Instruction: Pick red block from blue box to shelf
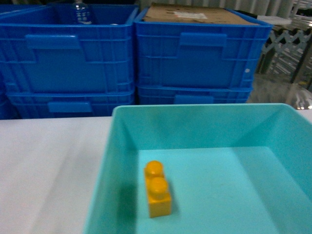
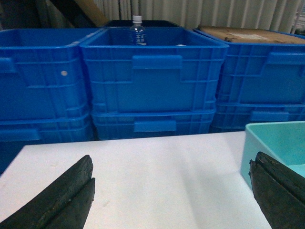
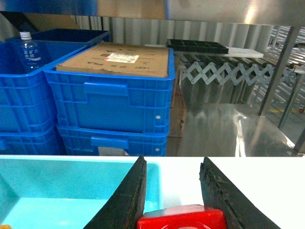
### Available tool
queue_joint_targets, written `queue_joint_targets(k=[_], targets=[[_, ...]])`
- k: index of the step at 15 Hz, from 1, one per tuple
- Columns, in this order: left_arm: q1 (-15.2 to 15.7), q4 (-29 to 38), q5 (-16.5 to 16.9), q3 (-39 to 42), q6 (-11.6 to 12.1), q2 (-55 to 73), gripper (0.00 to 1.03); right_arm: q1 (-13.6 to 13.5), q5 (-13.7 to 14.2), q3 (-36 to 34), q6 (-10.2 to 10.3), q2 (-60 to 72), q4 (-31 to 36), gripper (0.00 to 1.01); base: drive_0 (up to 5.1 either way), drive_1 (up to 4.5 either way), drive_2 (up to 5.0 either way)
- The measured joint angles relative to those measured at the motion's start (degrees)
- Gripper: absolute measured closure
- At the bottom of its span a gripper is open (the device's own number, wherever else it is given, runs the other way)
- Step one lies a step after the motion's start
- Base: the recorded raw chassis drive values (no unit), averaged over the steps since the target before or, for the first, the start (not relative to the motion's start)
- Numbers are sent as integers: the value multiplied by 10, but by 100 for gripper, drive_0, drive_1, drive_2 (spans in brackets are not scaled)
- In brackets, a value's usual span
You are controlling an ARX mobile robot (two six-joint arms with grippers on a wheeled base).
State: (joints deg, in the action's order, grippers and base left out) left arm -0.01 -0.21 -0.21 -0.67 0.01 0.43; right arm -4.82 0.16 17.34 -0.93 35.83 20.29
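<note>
I have the red block (image 3: 181, 217) pinched between the two dark fingers of my right gripper (image 3: 174, 200), lifted over the far right corner of the blue box (image 3: 71, 179), whose pale turquoise wall shows just behind my left finger. Only the block's glossy top edge shows at the bottom of my wrist view, so I can't be sure how deep the pads sit on its sides. It looks like hard, light, slick plastic: it won't deform, but it could twist or slip, so I want flat side faces, not the stud. My left gripper (image 2: 171, 191) hangs spread wide and empty over the white table (image 2: 143, 171). A yellow two-stud brick (image 1: 158, 196) remains in the box. A steel conveyor (image 3: 224, 129) lies ahead, beside the dark blue crates (image 3: 112, 95).
</note>
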Motion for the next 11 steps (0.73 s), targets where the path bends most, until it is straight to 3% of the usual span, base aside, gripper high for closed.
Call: queue_joint_targets(k=[11], targets=[[0, 0, 0, 0, 0, 0, 5, 0, 1, 0, 0, 0, 1, 74, 323, -388, -388]])
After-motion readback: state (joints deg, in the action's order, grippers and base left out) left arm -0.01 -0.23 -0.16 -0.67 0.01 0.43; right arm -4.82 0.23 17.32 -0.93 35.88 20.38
